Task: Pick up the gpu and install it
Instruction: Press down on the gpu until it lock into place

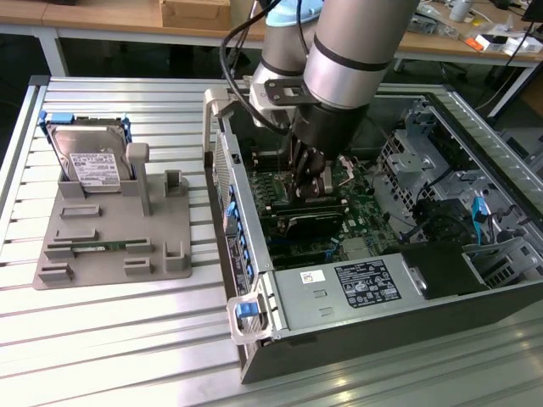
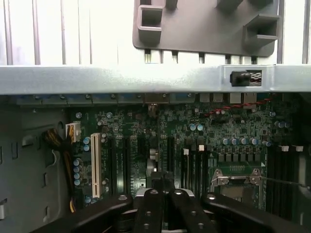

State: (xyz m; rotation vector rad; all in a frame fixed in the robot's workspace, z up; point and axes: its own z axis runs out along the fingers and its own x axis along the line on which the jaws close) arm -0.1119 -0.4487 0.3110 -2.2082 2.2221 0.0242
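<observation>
Fingers of the gripper (image 1: 307,188) are drawn tight together, down inside the open computer case (image 1: 356,339), just above the green motherboard (image 1: 377,212). Right beneath them sits the gpu (image 1: 327,222) - a dark, flat card standing on edge across the board, with the fingertips at its upper edge. They do not pinch the card; whether they press on it, I cannot tell. In the wrist view the closed fingers point at the dark slots, near a white slot (image 2: 95,165). On the ribbed metal table (image 1: 127,339), at the exterior view's left, well apart from the case, a grey holder tray (image 1: 102,246) carries a silver hard drive (image 1: 89,161) standing upright - blue frame around it
</observation>
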